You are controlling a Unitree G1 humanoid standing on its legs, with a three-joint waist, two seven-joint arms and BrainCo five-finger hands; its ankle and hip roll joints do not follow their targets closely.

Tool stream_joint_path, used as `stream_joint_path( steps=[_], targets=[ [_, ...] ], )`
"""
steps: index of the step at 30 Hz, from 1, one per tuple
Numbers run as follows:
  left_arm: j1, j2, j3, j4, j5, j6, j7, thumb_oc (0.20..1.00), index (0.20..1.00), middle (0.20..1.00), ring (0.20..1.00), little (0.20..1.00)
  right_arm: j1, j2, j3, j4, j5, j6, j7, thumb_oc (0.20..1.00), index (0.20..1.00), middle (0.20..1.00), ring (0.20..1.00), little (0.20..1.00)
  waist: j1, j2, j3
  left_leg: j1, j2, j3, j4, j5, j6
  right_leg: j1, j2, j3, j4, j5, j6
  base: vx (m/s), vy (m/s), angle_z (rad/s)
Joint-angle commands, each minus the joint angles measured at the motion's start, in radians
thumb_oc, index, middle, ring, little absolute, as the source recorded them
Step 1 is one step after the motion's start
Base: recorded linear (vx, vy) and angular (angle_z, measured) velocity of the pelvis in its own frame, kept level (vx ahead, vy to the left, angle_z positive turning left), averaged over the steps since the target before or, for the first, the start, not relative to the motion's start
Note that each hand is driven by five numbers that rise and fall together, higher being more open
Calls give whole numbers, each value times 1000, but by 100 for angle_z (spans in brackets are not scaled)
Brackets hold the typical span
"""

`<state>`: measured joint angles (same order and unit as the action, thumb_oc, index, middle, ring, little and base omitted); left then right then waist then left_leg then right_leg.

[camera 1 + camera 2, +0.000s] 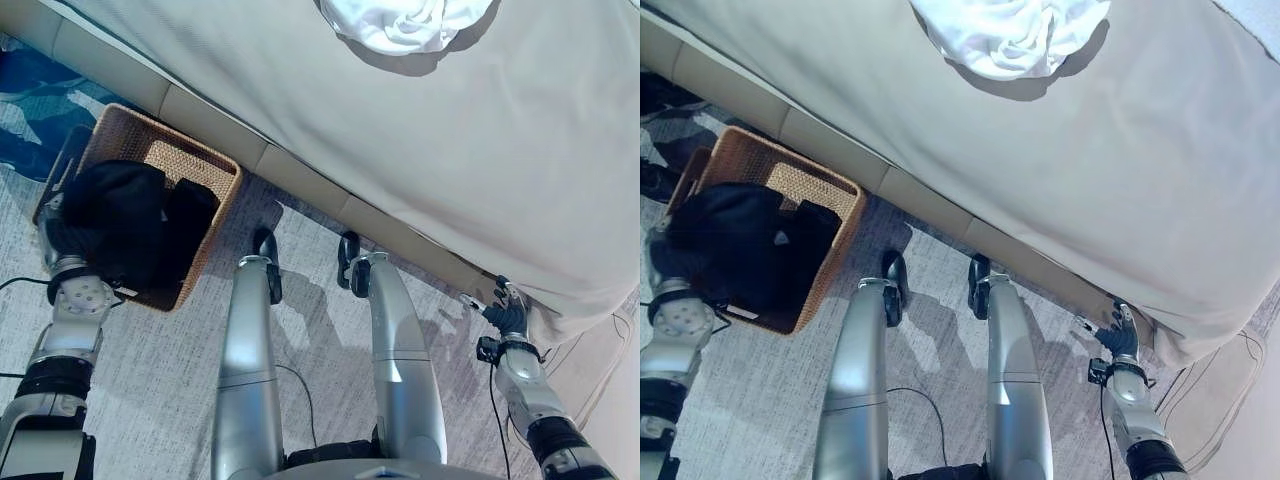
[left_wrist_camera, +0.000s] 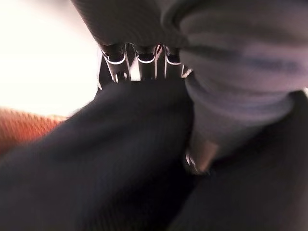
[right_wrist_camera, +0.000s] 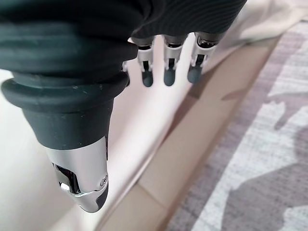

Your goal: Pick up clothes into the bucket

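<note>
Left hand at black garment in basket, grip unclear; right hand idle, fingers relaxed, by bed.

The left hand has its fingertips buried in the black clothes inside the basket, so its grip cannot be told. The white garment on the bed is cut by the top edge.

Bright daylight; left wrist view blurred, overexposed glare.
</note>
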<state>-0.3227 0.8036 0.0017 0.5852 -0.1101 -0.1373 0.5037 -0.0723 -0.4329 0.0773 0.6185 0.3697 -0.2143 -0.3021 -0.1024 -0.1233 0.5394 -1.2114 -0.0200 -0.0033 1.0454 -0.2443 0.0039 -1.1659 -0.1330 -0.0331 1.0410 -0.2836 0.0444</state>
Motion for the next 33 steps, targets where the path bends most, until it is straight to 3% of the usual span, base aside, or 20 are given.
stream_joint_path(
  steps=[1,11,18,20,22,23,24,25,26,27,29,30,31,33],
  targets=[
    [-33,48,-16,23,48,15,44,1000,1000,1000,1000,1000,62,-42,-23,-16,26,-34,-30,1000,1000,1000,1000,1000,1,9,-19,51,-23,-17,14,-80,24,37,-31,3,-122,98,63,0,0,0],
    [-28,78,-24,26,152,83,7,1000,1000,1000,1000,1000,41,-62,-33,28,13,2,-7,1000,1000,1000,1000,1000,2,19,-19,60,-14,-12,-12,-71,26,35,-27,4,-149,109,63,0,0,0],
    [55,6,66,22,108,86,15,1000,1000,1000,1000,1000,21,-55,-41,32,-1,23,15,1000,1000,1000,1000,1000,13,34,-19,99,-14,-9,-59,-58,26,67,-28,6,-184,110,56,0,0,0],
    [71,-89,118,-12,-58,9,37,1000,1000,1000,1000,1000,11,-35,-42,42,-5,28,13,1000,1000,1000,1000,1000,24,41,-19,131,-17,-10,-91,-49,25,90,-32,7,-196,109,54,-5,-39,0],
    [77,-204,161,-78,-349,-147,29,1000,1000,1000,1000,1000,1,-18,-35,46,4,24,3,1000,1000,1000,1000,1000,31,48,-19,179,-25,-15,-134,-38,23,132,-38,8,-227,109,50,-3,-75,5],
    [82,-283,170,-112,-544,-212,-28,1000,1000,1000,1000,1000,-9,-7,-31,40,10,20,-3,1000,1000,1000,1000,1000,40,52,-19,218,-28,-19,-169,-32,22,164,-40,7,-245,104,47,-9,-65,7],
    [83,-282,171,-110,-549,-214,-33,1000,1000,1000,1000,1000,-9,-9,-30,40,10,20,-3,1000,1000,1000,1000,1000,38,52,-19,219,-29,-20,-174,-26,21,165,-41,6,-250,108,46,-4,-93,10],
    [106,-387,157,-161,-725,-238,-126,1000,1000,1000,1000,1000,-23,5,-32,53,23,16,0,1000,1000,1000,1000,1000,49,60,-19,288,-39,-20,-235,-11,17,225,-45,5,-289,112,44,-12,-55,7],
    [109,-388,157,-162,-727,-238,-128,1000,1000,1000,1000,1000,-21,4,-32,54,24,15,0,1000,1000,1000,1000,1000,48,61,-19,293,-40,-20,-240,-9,17,231,-45,4,-293,113,44,8,-107,10],
    [105,-450,140,-125,-831,-223,-222,1000,1000,1000,1000,1000,-38,31,-35,78,34,13,11,1000,1000,1000,1000,1000,53,70,-19,383,-44,-19,-315,12,8,310,-51,2,-343,117,45,10,-52,8],
    [103,-475,136,-93,-854,-212,-249,1000,1000,1000,1000,1000,-46,44,-38,90,38,12,19,1000,1000,1000,1000,1000,55,75,-19,433,-47,-21,-356,26,4,359,-51,-1,-371,121,44,1,-87,14],
    [89,-513,131,-30,-877,-200,-301,1000,1000,1000,1000,1000,-70,65,-43,92,49,1,28,1000,1000,1000,1000,1000,58,85,-19,515,-54,-21,-453,91,-2,437,-50,-11,-444,163,36,-30,-91,11],
    [89,-513,131,-28,-878,-201,-303,1000,1000,1000,1000,1000,-69,65,-43,92,49,1,28,1000,1000,1000,1000,1000,57,85,-19,521,-55,-22,-462,96,-2,443,-50,-13,-452,167,36,-25,-97,5],
    [117,-560,89,3,-831,-204,-340,1000,1000,1000,1000,1000,-83,80,-44,91,35,-15,30,1000,1000,1000,1000,1000,58,103,-19,672,-57,-34,-581,138,-15,590,-46,-30,-535,180,35,64,-112,10]
  ],
)
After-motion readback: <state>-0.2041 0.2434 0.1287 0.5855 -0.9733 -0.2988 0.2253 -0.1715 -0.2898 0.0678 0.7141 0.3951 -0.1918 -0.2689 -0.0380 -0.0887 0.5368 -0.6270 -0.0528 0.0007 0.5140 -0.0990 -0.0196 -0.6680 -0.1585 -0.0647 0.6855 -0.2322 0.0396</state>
